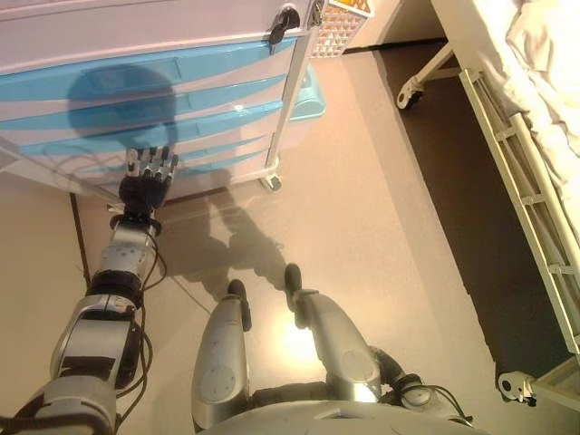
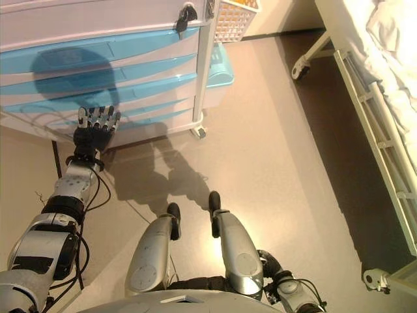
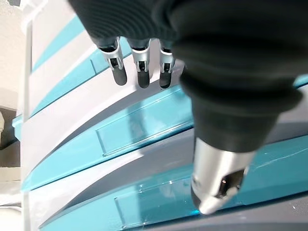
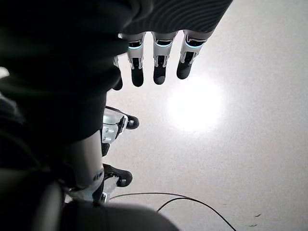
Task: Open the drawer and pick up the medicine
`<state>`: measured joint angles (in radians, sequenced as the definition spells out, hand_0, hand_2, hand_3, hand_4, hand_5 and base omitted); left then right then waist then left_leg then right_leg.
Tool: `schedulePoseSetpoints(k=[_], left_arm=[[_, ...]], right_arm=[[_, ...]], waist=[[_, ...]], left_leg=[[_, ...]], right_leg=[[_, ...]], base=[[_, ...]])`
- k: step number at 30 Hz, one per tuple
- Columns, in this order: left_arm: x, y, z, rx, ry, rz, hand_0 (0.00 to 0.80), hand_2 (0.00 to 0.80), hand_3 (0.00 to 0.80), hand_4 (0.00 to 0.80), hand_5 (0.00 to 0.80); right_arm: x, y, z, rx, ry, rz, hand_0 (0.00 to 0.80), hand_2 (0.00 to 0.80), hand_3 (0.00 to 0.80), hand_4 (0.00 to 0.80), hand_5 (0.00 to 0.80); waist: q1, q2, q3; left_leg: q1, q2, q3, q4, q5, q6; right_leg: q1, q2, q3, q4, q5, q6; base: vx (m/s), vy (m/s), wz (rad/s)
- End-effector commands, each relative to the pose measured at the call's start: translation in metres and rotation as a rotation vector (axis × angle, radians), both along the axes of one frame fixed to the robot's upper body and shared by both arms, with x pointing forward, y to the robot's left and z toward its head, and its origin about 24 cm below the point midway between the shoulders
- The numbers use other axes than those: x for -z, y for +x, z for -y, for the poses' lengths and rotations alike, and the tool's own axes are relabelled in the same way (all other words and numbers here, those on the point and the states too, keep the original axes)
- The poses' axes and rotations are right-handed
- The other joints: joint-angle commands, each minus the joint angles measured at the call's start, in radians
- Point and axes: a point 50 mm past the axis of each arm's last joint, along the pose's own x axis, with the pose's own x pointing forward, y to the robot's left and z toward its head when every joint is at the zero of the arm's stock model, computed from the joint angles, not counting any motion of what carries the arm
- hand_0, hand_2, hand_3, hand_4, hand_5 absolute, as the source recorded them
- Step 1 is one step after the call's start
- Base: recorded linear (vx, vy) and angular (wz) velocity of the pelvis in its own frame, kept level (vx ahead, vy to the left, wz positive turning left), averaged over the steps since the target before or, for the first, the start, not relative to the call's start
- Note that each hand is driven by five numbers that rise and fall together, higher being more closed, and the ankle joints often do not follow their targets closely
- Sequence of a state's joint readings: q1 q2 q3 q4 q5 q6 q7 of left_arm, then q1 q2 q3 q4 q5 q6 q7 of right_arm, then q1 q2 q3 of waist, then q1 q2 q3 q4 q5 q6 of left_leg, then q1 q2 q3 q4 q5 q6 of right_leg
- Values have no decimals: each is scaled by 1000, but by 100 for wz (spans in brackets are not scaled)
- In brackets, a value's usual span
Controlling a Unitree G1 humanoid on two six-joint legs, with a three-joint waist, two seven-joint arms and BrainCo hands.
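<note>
**Inspector:** Ahead of the left hand (image 1: pixel 148 177) stands the cart (image 1: pixel 54 36), its blue-fronted drawers (image 1: pixel 163 91) all closed. Fingers are straight and released, tips (image 3: pixel 139 74) just short of a lower drawer front. I judge the hand is raised there to reach a drawer edge; no contact is visible.

**Clerk:** And the right hand?

**Inspector:** The right hand (image 4: pixel 154 57) appears clearly only in its own wrist view, hanging over bare floor (image 4: pixel 250 144), fingers straight, holding nothing. Idle.

**Clerk:** Where is the medicine?

**Inspector:** Not visible. Neither hand holds it. By the task it would lie inside a drawer, beyond the left fingertips; which drawer, I cannot tell.

**Clerk:** Anything else nearby?

**Inspector:** A bed (image 1: pixel 535 109) stands well apart, on the right hand's side.
</note>
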<state>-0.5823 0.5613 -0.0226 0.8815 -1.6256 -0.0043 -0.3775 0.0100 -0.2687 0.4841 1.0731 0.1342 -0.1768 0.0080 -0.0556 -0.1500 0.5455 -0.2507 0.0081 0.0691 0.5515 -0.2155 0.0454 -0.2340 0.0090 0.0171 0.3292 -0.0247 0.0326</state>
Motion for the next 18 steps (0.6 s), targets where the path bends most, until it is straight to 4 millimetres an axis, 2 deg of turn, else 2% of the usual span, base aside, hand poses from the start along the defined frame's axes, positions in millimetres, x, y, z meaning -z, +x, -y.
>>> schedulePoseSetpoints(k=[1, 2, 3, 4, 5, 13, 18], left_arm=[[-140, -1, -7, -3, 158, 643, 285, 285, 285, 285, 285], [-139, -1, -5, 2, 159, 646, 436, 436, 436, 436, 436], [-139, -1, -3, 8, 159, 650, 643, 643, 643, 643, 643], [-139, -1, -1, 15, 157, 658, 772, 772, 772, 772, 772], [-138, -1, 1, 17, 159, 661, 800, 800, 800, 800, 800], [-130, -1, 19, 49, 139, 680, 800, 800, 800, 800, 800], [-116, -4, 27, 50, 85, 679, 800, 800, 800, 800, 800]], right_arm=[[9, -41, -5, -29, 11, -90, 0, 0, 0, 0, 0], [9, -41, -5, -31, 10, -91, 0, 0, 0, 0, 0], [9, -42, -5, -33, 9, -92, 0, 0, 0, 0, 0], [9, -42, -4, -37, 7, -92, 0, 0, 0, 0, 0], [9, -42, -3, -38, 6, -92, 0, 0, 0, 0, 0], [6, -36, 0, -52, -7, -73, 0, 0, 0, 0, 0], [4, -30, -1, -64, -11, -58, 0, 0, 0, 0, 0]], waist=[[23, 5, -117], [23, 6, -116], [22, 7, -115], [21, 9, -112], [21, 9, -110], [28, 12, -78], [38, 13, -60]], left_leg=[[-15, -113, 41, -53, 22, 44], [-11, -113, 40, -58, 26, 44], [-9, -112, 40, -62, 30, 44], [-8, -112, 40, -64, 35, 42], [-7, -111, 40, -65, 39, 42], [-18, -106, 18, -70, 72, 32], [-34, -101, -7, -66, 91, 23]], right_leg=[[40, 38, -27, 15, -19, 9], [39, 37, -28, 18, -18, 9], [37, 37, -30, 21, -17, 9], [35, 36, -31, 25, -17, 9], [34, 36, -32, 27, -16, 8], [20, 40, -42, 55, -15, -4], [6, 48, -52, 91, -29, -19]], base=[[0, 0, 0], [0, 0, 0], [0, 0, 0], [0, 0, 0], [-2, 15, 3], [-22, 0, 4], [-37, -10, 10]])
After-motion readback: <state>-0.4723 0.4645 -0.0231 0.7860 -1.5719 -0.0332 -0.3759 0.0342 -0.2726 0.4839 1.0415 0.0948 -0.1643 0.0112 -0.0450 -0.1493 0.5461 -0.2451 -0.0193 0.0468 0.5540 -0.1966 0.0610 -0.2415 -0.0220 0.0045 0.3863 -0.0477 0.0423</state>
